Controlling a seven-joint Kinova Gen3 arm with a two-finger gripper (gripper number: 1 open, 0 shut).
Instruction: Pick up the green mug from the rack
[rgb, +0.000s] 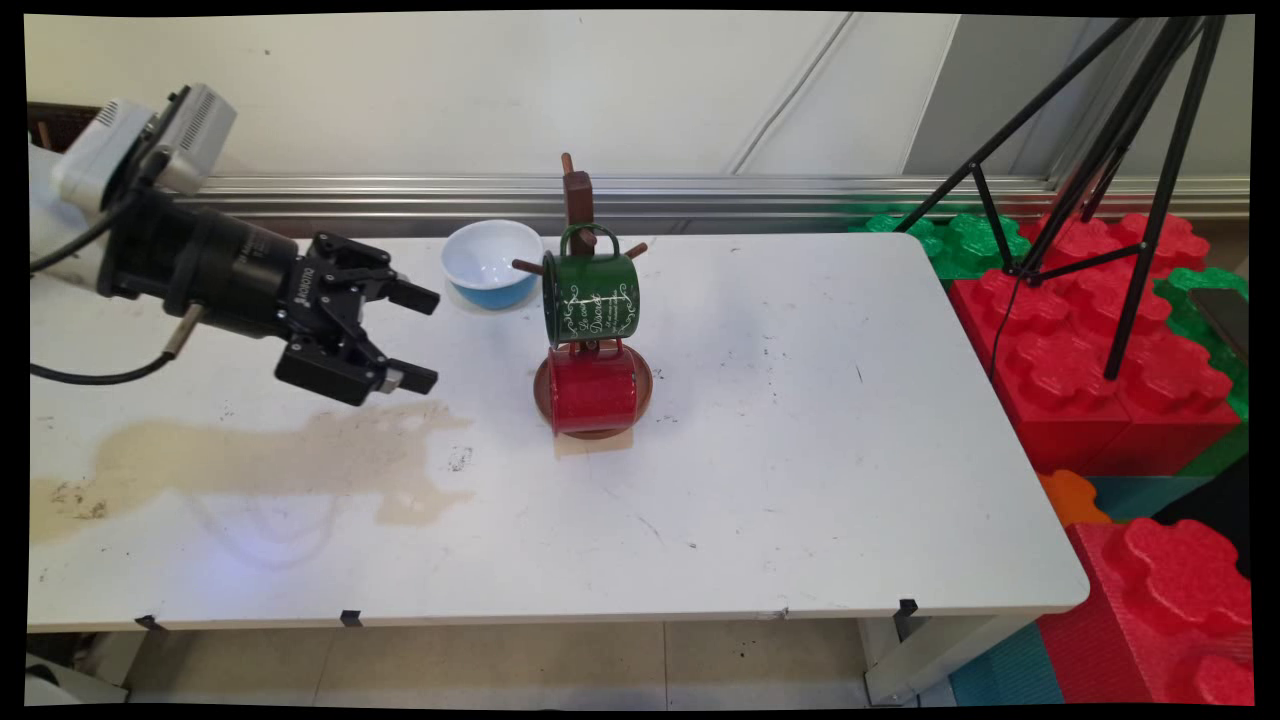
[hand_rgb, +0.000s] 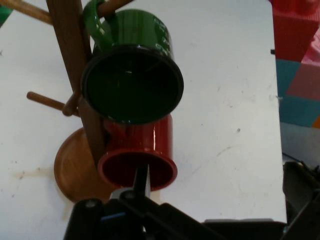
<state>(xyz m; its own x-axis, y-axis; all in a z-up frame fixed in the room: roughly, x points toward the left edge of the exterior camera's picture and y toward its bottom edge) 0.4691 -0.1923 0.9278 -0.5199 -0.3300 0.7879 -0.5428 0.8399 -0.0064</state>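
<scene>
- While the gripper (rgb: 415, 337) hangs above the left part of the white table (rgb: 800, 450), its two black fingers stand spread apart with nothing between them, pointing toward the mug tree.
- Nearest to it is a wooden mug tree (rgb: 578, 200) near the table's middle, its round base (rgb: 640, 385) resting on the tabletop, apart from the fingertips.
- A green enamel mug (rgb: 592, 297) with white lettering hangs by its handle from an upper peg; in the hand view (hand_rgb: 132, 85) its dark mouth faces the camera.
- A red mug (rgb: 592, 390) hangs just below the green one, over the base; in the hand view (hand_rgb: 140, 155) its open mouth also faces the camera, just under the green mug's rim.
- A white bowl with a blue outside (rgb: 492, 264) sits behind and left of the tree, near the table's far edge and just beyond the upper finger.
- The arm's wide tan shadow (rgb: 270, 460) lies on the tabletop below the gripper.
- Right of the table stand big red and green foam blocks (rgb: 1090, 340), with a black tripod (rgb: 1130, 150) on them.
</scene>
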